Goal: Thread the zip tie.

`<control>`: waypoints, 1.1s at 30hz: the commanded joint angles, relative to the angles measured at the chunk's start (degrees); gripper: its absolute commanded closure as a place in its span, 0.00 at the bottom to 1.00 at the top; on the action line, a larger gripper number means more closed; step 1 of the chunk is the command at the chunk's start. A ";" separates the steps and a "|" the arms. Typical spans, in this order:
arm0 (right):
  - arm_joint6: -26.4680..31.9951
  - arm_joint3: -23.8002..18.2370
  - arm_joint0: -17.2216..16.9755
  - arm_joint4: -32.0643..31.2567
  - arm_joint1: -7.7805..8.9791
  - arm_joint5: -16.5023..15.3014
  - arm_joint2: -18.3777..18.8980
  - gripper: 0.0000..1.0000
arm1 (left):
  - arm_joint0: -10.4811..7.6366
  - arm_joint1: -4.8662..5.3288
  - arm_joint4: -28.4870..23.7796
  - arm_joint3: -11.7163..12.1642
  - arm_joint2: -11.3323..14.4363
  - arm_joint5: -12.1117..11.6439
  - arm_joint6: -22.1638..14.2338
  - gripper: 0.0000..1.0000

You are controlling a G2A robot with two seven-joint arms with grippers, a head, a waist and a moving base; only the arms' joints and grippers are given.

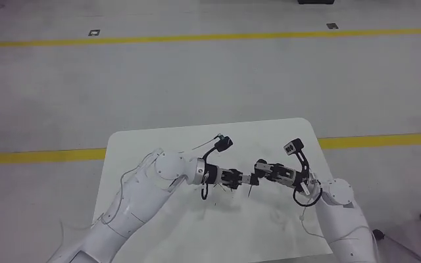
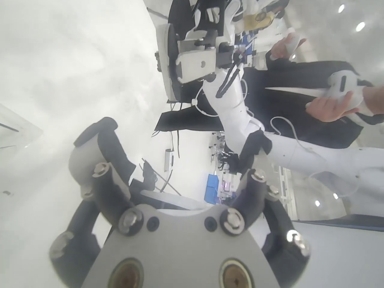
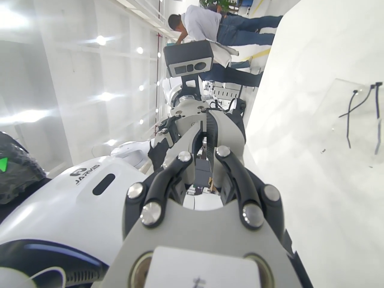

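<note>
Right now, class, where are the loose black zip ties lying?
In the right wrist view, the loose black zip ties lie together on a clear sheet on the white table, well apart from the right gripper.

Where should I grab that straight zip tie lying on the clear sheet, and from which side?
I'd take the straight zip tie by its strap near the middle, coming from above and closing across its width: it lies flat on the clear sheet, beside the crossed ties.
</note>
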 commanded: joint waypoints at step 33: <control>-25.44 -7.59 -5.97 -2.16 -4.54 0.00 0.81 1.00 | 10.56 -0.53 -6.84 -3.19 -1.40 -8.49 32.04 0.00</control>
